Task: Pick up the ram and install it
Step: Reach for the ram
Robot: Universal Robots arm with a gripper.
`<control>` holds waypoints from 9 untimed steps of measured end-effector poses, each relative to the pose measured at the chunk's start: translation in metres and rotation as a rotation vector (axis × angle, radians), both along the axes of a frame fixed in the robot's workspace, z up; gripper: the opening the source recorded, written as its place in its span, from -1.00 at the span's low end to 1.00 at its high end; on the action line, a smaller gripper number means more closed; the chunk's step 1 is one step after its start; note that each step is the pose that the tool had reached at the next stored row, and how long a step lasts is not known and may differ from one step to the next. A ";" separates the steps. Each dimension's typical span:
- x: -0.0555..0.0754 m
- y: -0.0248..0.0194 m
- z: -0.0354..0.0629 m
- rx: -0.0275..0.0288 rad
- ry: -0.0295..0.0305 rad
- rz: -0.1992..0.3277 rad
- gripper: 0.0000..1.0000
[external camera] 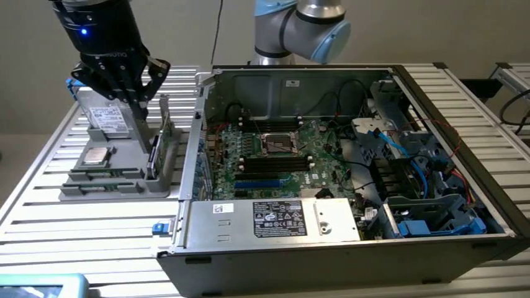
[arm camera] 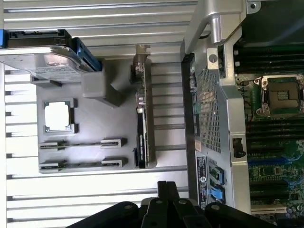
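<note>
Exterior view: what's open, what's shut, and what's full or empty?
Black robot gripper: shut, holding nothing, above the tray.
Narrow green ram sticks: sitting in the grey plastic tray, not picked up.
Grey metal computer case: side open.
Square silver processor socket: empty.
Long black memory slots: empty.

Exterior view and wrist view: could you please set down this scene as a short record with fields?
pincer: shut, above the tray, nothing seen in its grip
ram: two sticks resting in the tray, not gripped
tray: grey, on the slatted table, at the exterior view's left of the case
case: open, motherboard exposed
</note>
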State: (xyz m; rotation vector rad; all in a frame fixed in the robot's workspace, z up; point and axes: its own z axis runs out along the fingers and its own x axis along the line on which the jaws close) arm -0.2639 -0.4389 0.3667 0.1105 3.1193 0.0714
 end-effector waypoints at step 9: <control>-0.036 -0.0001 -0.0031 -0.0004 0.0001 0.000 -0.79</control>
